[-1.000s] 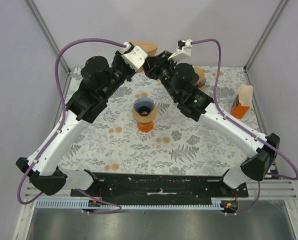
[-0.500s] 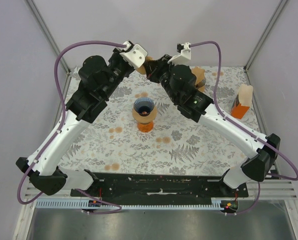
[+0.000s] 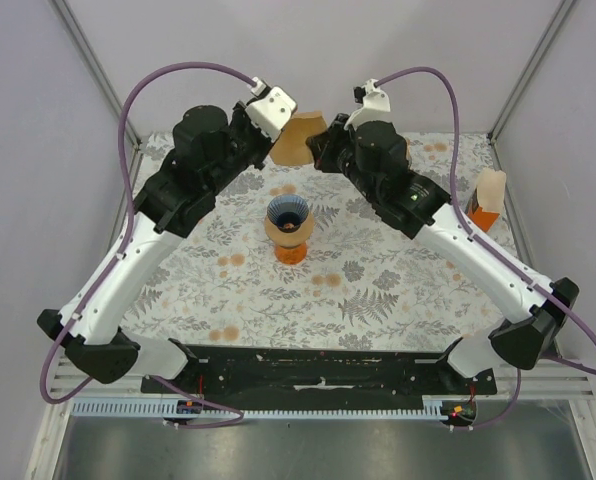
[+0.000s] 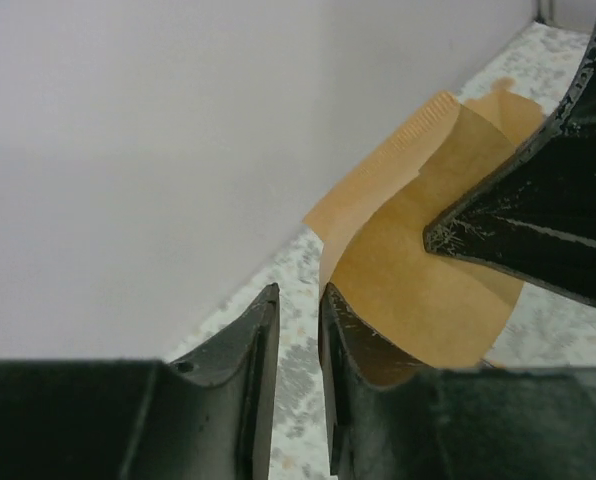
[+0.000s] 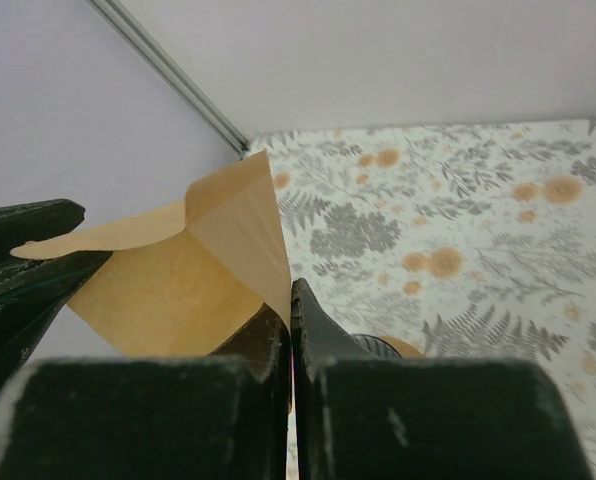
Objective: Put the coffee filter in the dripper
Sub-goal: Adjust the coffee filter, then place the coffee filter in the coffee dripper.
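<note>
Beyond the dripper (image 3: 289, 222), right claw (image 5: 290, 300) pinches the coffee filter (image 5: 178, 280); left claw (image 4: 300, 297) stands slightly parted.

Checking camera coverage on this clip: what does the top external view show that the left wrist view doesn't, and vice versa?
Only top external: the dripper standing mid-table and the orange box at the right. Only left wrist: the left pincer slightly open, the coffee filter's edge between its jaws. Both: that filter raised at the back, the right pincer on it.
</note>
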Robot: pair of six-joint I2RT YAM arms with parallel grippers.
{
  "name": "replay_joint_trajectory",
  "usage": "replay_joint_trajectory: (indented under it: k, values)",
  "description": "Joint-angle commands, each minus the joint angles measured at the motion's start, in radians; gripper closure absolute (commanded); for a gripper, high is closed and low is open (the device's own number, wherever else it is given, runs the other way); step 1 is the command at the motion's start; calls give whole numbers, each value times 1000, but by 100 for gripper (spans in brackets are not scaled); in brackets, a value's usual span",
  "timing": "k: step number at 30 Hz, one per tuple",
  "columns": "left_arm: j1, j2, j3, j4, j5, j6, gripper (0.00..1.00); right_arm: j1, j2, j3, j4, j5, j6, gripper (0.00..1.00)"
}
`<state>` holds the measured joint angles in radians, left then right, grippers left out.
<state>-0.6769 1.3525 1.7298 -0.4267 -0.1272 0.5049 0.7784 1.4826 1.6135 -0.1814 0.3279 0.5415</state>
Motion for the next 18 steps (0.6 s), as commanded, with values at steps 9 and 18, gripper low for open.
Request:
replay_joint_trajectory:
  k: [9, 18]
  values:
    - [40, 63, -16, -274, 178, -301, 55, -42, 171, 235, -496, -305, -87, 100]
    - [94, 74, -85, -305, 132, -293, 78, -50, 243, 278, -581, -397, -97, 100]
